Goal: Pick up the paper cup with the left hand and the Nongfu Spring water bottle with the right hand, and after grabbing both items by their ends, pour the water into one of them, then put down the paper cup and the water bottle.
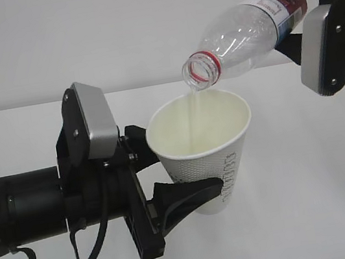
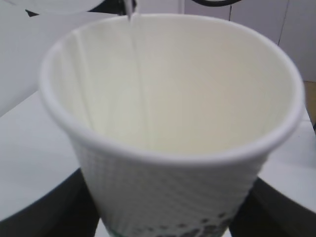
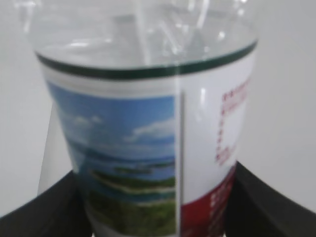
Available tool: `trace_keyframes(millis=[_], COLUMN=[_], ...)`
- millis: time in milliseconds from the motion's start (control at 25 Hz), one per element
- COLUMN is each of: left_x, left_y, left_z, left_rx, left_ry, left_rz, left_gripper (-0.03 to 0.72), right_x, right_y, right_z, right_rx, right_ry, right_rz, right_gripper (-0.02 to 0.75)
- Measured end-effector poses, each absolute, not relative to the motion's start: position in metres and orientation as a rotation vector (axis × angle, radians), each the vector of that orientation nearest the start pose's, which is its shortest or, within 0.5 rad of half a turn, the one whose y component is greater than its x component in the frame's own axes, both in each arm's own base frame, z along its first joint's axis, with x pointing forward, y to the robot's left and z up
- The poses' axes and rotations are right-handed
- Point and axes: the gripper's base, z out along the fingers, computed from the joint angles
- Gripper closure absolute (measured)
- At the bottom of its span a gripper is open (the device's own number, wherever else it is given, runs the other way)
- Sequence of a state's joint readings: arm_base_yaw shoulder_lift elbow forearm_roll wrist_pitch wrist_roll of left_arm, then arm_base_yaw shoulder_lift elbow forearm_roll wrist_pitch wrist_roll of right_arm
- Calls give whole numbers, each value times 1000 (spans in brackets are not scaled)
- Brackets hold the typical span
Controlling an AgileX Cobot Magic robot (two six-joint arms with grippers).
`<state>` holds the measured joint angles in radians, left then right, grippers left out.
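- Pouring is the step in hand: a thin stream of water falls from the mouth of the bottle into the cup, and doing it well means keeping the bottle mouth over the middle of the cup's opening, not its near rim.
- Holding the tilt steady looks wise; a steeper tip could make the water gush and splash over the rim, while the cup side should stay level and quiet.
- The left hand has its jaws clasped around the lower part of the cup, one black finger on each side of the wall, with the cup upright and its open top above the fingers.
- The right hand grips the bottle by its labelled base end, the jaws pressing either side of the label; the neck points down and away from the jaws toward the cup.
- The cup is thin paper, tapered, with a dimpled white outer wall, a smooth cream inside and a rolled rim; it would likely crush under a harder squeeze.
- The bottle is clear ribbed plastic with a red neck ring and a glossy label showing a blue-green landscape; it may flex as it empties.
- How much water has gathered in the cup cannot be told from these views.
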<state>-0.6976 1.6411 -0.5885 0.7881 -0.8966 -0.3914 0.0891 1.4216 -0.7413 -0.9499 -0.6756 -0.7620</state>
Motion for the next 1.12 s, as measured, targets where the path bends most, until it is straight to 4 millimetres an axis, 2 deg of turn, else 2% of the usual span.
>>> trace_keyframes(millis=[1120], left_x=[192], left_y=[-227], left_z=[189], left_rx=[1152], left_ry=[1469], left_rz=[-901], left_gripper=[172], right_x=[289], right_y=[72], right_z=[274], right_rx=[-1535], right_ry=[840], right_rz=[-654], right_gripper=[235])
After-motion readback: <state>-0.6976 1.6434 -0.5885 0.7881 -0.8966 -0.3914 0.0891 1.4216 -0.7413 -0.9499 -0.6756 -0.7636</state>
